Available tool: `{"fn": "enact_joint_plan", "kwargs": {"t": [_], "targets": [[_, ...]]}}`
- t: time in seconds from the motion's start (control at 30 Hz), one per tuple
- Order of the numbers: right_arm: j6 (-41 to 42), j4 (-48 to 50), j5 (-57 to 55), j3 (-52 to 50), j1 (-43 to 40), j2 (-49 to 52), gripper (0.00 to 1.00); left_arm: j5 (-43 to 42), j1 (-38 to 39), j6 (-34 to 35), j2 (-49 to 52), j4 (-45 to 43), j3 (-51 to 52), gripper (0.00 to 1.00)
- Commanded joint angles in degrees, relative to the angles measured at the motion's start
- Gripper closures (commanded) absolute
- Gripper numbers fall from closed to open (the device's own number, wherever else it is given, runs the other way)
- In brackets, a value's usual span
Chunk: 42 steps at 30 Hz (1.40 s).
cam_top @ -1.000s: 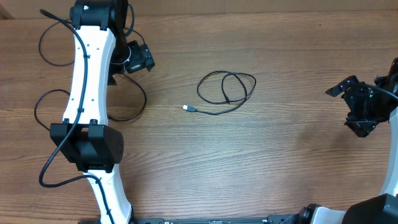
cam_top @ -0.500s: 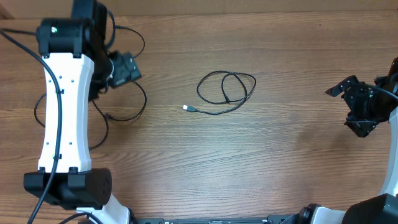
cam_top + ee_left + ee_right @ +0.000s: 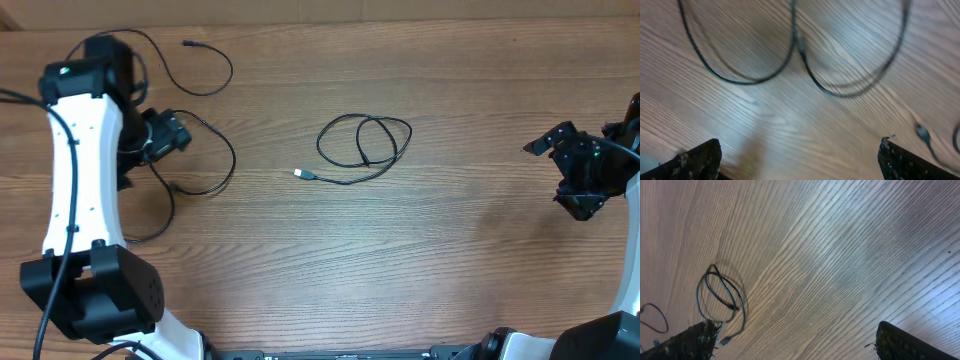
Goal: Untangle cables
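**Three cables on the bench, both grippers wide open and empty**

The coiled cable (image 3: pixel 365 140) lies near the middle of the bench (image 3: pixel 450 260) in a couple of loose overlapping loops. Its tail runs out to the lower left and ends in a silver-tipped plug (image 3: pixel 300 173). It lies well apart from both arms.

The second cable (image 3: pixel 205 68) curls along the far left edge of the bench, its small plug end pointing left. The third cable (image 3: pixel 226 158) bows out just beside the left gripper (image 3: pixel 170 133) and curves back toward the arm. Whether these two cables touch each other cannot be told from overhead.

The left gripper hovers above the bench with its jaws spread to the frame edges in the left wrist view. Nothing sits between them. Blurred arcs of black cable cross the wood ahead of it.

The right gripper (image 3: pixel 560 172) sits at the far right edge of the bench, jaws equally wide, holding nothing. In its wrist view the coiled cable appears far off, near its left finger.
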<state>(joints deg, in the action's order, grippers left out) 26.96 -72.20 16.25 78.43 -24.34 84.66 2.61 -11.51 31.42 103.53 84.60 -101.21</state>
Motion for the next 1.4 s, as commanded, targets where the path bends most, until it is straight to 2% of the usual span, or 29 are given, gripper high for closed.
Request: {"fn": "enact_joint_plan", "kwargs": {"t": [0.0,0.17,0.53,0.63,0.73,0.83,1.07,1.2,1.37], "targets": [[-0.2,0.1,-0.2,1.0,-0.1,-0.4,0.0,1.7,-4.3,0.5,0.0,-2.5,2.6,0.0],[-0.3,0.1,-0.2,1.0,-0.1,-0.4,0.0,-2.6,-9.4,2.0,0.0,-5.0,8.9,0.0],[-0.3,0.1,-0.2,1.0,-0.1,-0.4,0.0,-2.1,-11.3,0.1,0.0,-18.2,21.9,0.0],[-0.3,0.1,-0.2,1.0,-0.1,-0.4,0.0,2.2,-11.9,0.6,0.0,-21.5,23.5,0.0],[-0.3,0.1,-0.2,1.0,-0.1,-0.4,0.0,7.1,-13.3,3.8,0.0,-22.3,23.7,0.0],[-0.3,0.1,-0.2,1.0,-0.1,-0.4,0.0,6.8,-15.6,6.3,0.0,-22.6,23.8,0.0],[-0.3,0.1,-0.2,1.0,-0.1,-0.4,0.0,6.4,-19.8,6.3,0.0,-23.6,27.7,0.01],[-0.2,0.1,-0.2,1.0,-0.1,-0.4,0.0,4.7,-20.0,6.3,0.0,-27.3,31.2,0.11],[-0.3,0.1,-0.2,1.0,-0.1,-0.4,0.0,1.5,-20.0,6.3,0.0,-31.2,34.5,0.15]]}}
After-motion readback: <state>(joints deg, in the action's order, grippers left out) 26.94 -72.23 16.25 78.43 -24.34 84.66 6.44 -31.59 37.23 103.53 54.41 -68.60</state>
